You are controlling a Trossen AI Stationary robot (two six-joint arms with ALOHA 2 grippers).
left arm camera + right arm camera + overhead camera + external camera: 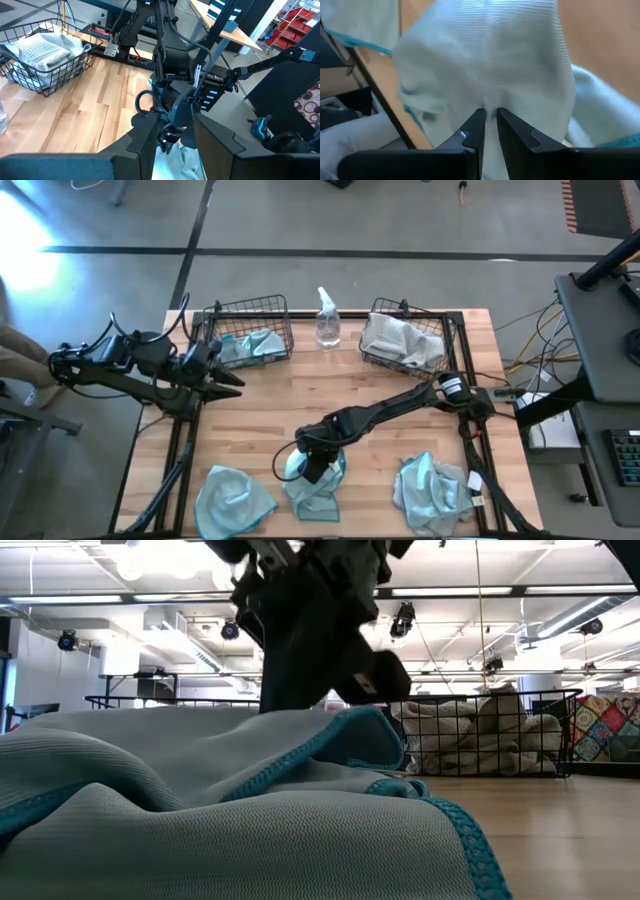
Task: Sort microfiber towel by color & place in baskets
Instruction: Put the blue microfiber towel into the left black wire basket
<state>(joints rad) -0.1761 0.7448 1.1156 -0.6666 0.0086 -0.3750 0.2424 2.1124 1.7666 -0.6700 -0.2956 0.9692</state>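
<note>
Seen from above: while the right gripper sits low over the middle teal towel at the table's near edge, the left gripper waits well apart, beside the left basket.
High view, remaining cloths: a second teal towel lies crumpled to one side of the right jaws and a third teal towel to the other; neither touches them.
High view, baskets: the left basket holds a teal cloth; the right basket holds pale grey-white cloths; a clear spray bottle stands between the two.
Low view: the dark right gripper descends towards a raised fold of the ribbed teal towel, whose darker stitched hem curls just beside the jaws; the right basket stands far behind.
Left wrist view: the left fingers stand spread apart with nothing between them, aimed across the table at the right arm.
Right wrist view: the right fingertips are nearly together, with a tented ridge of the towel directly ahead of them.
Jaw state: right nearly shut above the towel, not yet gripping it; left open and empty.
Risk: the coming pinch may take only a thin ridge, so the soft cloth may slip out on lifting.
Risk, sorting: a trailing corner could snag the basket rim; this teal piece belongs with the teal cloth.
</note>
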